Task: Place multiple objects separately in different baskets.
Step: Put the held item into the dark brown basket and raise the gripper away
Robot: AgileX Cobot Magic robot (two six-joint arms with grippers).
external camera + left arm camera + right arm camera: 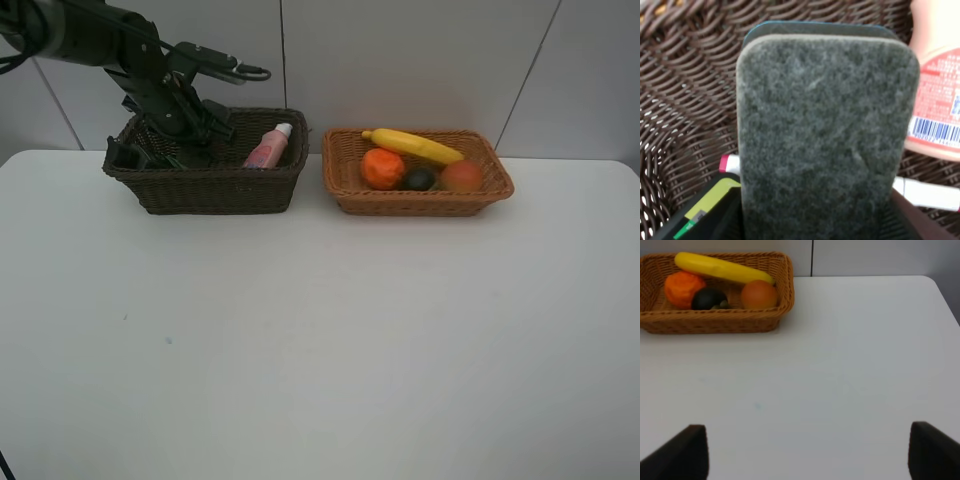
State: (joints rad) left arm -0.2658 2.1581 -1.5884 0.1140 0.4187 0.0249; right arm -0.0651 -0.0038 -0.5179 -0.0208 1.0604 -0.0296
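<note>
Inside the dark brown basket (pixel 205 188), the left gripper (pixel 815 220) is clamped on the black felt eraser (pixel 825 135), jaws pressing its lower sides, felt face filling the left wrist view. The eraser looks light & stiff w/ a soft, grippy felt pad on a hard backing; holding it across the narrow sides, as here, seems the safe grip, and it should drop w/o bouncing or damage. Beneath it lie the white pink-tipped marker (pixel 927 192) and the small pink bottle (pixel 940 95), both partly covered; the bottle also shows in the high view, leaning on the basket's far corner. Banana (pixel 413 145), orange (pixel 381 168), mangosteen (pixel 419 179) & red-orange fruit (pixel 461 176) sit in the light tan basket (pixel 420 203). Right gripper (pixel 805 452): jaws wide apart, holding nothing, well above bare table (pixel 320 350). Hidden: the green pump bottle can't be made out w/ certainty behind the left arm; whether the eraser touches the basket floor can't be told.
</note>
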